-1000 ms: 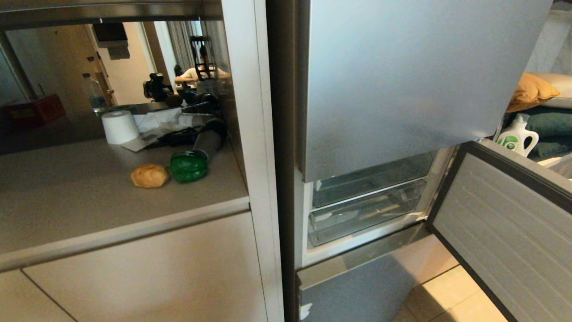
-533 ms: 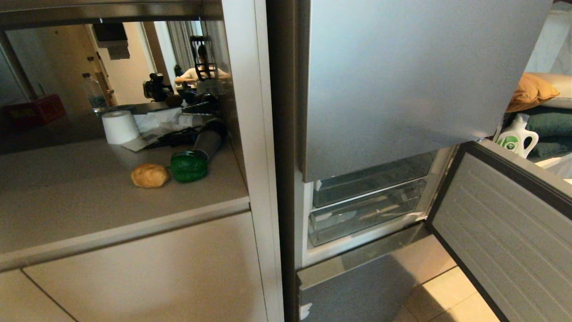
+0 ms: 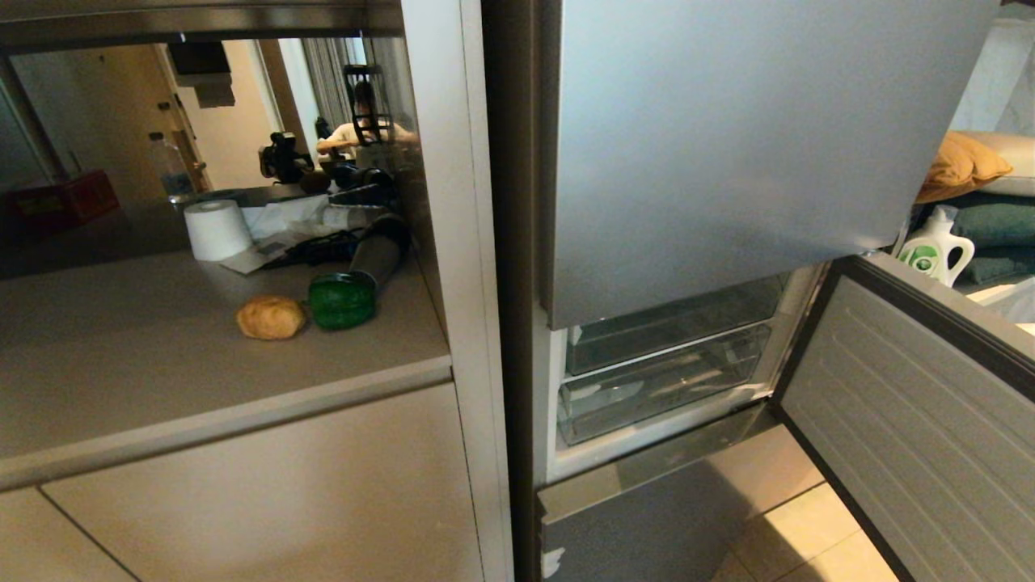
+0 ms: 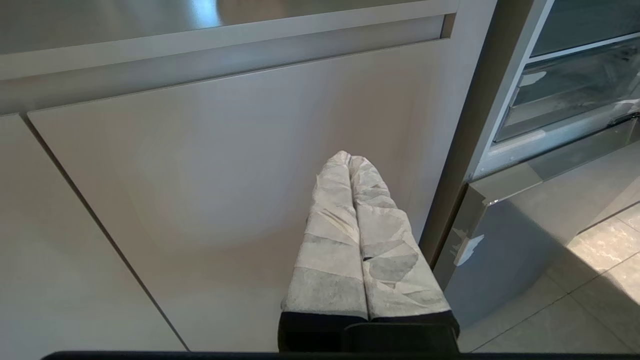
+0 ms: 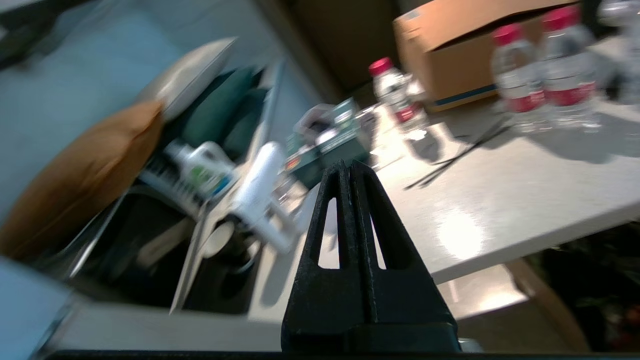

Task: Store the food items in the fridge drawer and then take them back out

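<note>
Food items, a tan-yellow potato-like lump [image 3: 271,317] and a glossy green bell pepper [image 3: 341,301], lay near the right edge of the grey bench [image 3: 162,364], touching or nearly so. The silver-grey fridge door [image 3: 914,420] stood open, clear glass panels [image 3: 659,380] inside. Storing seemed not yet begun; next, a gripper must reach the bench. The left gripper [image 4: 350,159] and right gripper [image 5: 349,167] both had fingers pressed together, empty. Neither arm appeared in the head view.

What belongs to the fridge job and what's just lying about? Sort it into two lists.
For the job:
- potato
- green bell pepper
- fridge drawer, its door panel swung open

Just lying about:
- paper roll
- hair dryer
- detergent bottle
- cushions
</note>
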Controlling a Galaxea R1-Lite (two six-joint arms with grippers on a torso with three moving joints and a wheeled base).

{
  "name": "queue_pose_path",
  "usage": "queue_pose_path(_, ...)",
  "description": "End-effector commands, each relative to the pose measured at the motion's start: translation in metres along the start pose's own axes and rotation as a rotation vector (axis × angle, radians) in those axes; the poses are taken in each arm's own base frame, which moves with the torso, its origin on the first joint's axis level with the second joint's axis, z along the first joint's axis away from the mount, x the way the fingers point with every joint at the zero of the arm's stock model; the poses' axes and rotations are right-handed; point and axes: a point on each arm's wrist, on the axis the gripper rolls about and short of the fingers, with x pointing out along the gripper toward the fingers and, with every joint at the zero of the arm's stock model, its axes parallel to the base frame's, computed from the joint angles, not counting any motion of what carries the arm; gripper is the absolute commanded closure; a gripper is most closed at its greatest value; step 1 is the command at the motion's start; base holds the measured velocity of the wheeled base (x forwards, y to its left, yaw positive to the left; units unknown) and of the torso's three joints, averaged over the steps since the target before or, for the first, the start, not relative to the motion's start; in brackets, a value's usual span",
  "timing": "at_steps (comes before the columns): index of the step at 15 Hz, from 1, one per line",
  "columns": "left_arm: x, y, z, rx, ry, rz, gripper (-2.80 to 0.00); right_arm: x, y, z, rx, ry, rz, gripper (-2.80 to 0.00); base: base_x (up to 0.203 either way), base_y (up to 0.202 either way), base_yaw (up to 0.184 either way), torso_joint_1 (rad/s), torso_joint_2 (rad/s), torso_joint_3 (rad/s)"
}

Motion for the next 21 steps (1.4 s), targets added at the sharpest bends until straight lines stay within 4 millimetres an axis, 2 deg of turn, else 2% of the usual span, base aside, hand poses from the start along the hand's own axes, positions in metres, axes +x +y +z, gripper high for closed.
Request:
queue_pose_path(1,0.000,0.000,0.000,0.000,0.000,0.000,0.00,0.004,-0.014,-0.004,0.020,-0.003,-0.080,0.00,0.000,0.000,0.000,0.000,0.00,0.000)
queue_pose_path(5,0.000,0.000,0.000,0.000,0.000,0.000,0.00,0.022,-0.055,-0.011,0.096,0.095,-0.211,0.00,0.000,0.000,0.000,0.000,0.00,0.000)
queue_pose_path(9,0.000,0.000,0.000,0.000,0.000,0.000,0.00,0.030,-0.077,-0.025,0.140,0.225,-0.205,0.00,0.000,0.000,0.000,0.000,0.00,0.000)
queue_pose_path(15,0.000,0.000,0.000,0.000,0.000,0.000,0.00,0.013,-0.080,-0.053,0.162,0.326,-0.163,0.00,0.000,0.000,0.000,0.000,0.00,0.000)
queue_pose_path(21,0.000,0.000,0.000,0.000,0.000,0.000,0.00,0.018,-0.087,-0.061,0.191,0.403,-0.124,0.00,0.000,0.000,0.000,0.000,0.00,0.000)
